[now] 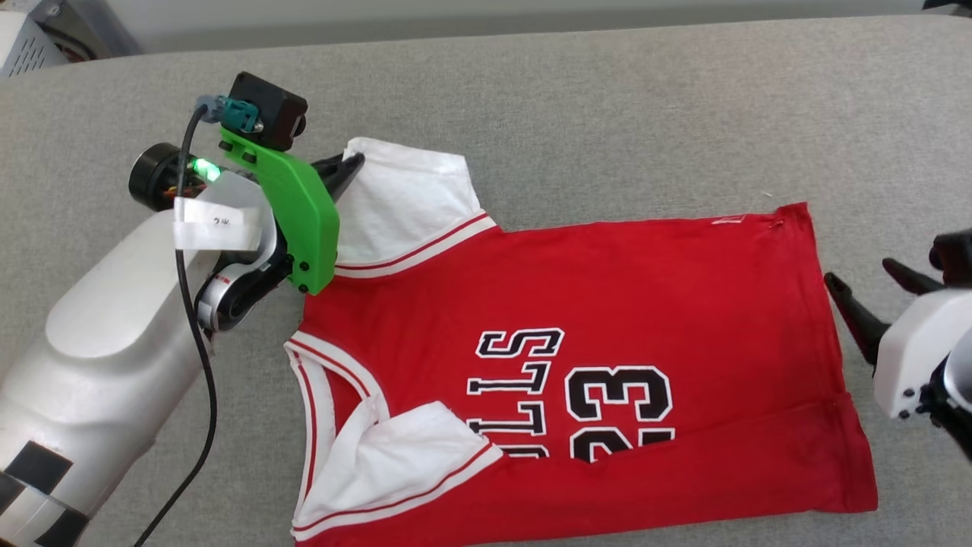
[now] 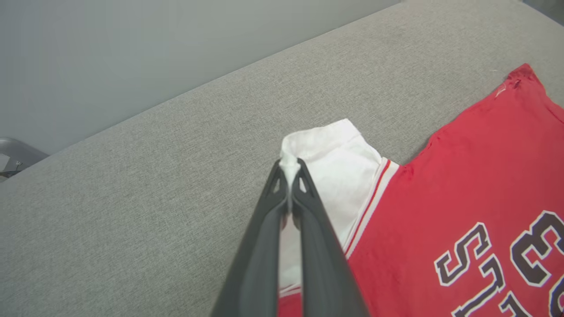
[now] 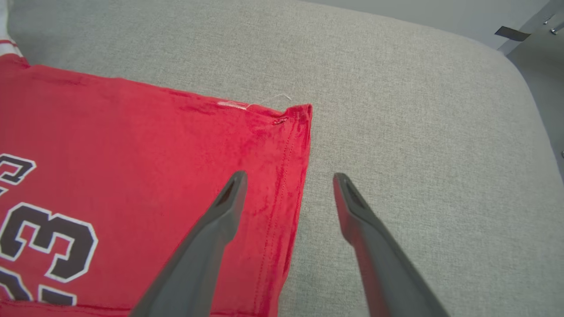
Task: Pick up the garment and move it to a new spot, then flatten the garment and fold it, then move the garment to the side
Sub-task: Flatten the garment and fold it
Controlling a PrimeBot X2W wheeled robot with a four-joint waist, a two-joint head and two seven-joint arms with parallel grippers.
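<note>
Pinching the corner of one white sleeve (image 2: 335,163), the left gripper (image 2: 289,169) has its two dark fingers squeezed together, with a little tuft of white fabric poking out between the tips. The garment (image 1: 607,304) lies spread flat on the grey cushion (image 1: 607,114), stretching from that gripper across to the right gripper (image 1: 862,272), black lettering facing up. The right gripper's fingers are spread wide with nothing in them, right at the hem (image 3: 293,176). One finger sits over red fabric and the other over bare cushion, so the hem edge runs between them. They're not touching the cloth yet. The second sleeve (image 1: 395,456) lies folded onto the red front, well apart from the left gripper.
</note>
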